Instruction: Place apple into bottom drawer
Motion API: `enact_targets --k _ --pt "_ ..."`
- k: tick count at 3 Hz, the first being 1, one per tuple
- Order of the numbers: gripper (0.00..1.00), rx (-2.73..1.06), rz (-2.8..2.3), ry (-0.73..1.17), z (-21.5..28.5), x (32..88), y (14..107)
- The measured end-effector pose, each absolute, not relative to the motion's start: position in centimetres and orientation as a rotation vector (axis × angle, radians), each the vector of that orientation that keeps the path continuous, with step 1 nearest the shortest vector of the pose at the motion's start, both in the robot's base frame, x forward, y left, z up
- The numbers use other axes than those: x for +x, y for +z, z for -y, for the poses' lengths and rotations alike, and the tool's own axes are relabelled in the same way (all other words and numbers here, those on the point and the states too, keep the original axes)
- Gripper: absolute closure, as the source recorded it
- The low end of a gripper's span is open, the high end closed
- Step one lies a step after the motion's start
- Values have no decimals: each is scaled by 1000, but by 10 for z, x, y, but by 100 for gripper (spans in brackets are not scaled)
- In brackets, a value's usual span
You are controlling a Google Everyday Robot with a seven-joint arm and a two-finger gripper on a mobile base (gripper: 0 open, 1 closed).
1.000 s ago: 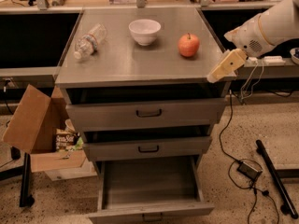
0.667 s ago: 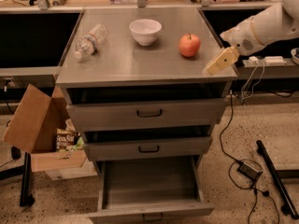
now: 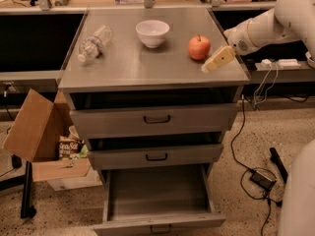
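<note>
The apple (image 3: 199, 47) is red-orange with a short stem and sits on the grey cabinet top (image 3: 147, 65), right of centre. My gripper (image 3: 217, 60) hangs over the right part of the top, just right of and below the apple, apart from it, with nothing in it. The bottom drawer (image 3: 156, 193) is pulled out at the foot of the cabinet, and its grey inside is bare.
A white bowl (image 3: 152, 32) and a lying plastic bottle (image 3: 94, 43) are on the top, left of the apple. The two upper drawers (image 3: 156, 119) stand slightly ajar. An open cardboard box (image 3: 42, 136) sits at floor left. Cables and a power brick (image 3: 261, 179) lie at floor right.
My gripper has moved left and down over the cabinet top, closer to the apple. The apple and drawers have not moved.
</note>
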State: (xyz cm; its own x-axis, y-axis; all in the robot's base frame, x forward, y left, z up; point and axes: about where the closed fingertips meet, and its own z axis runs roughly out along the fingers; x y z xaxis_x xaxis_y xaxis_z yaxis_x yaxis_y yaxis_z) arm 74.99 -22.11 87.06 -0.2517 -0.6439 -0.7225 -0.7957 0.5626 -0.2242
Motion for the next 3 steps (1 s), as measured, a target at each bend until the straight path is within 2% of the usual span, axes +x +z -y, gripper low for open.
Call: enact_targets --k 1,3 --pt "0 -1029 -1958 266 217 783 864" --pt "0 -908 -1945 382 203 808 856"
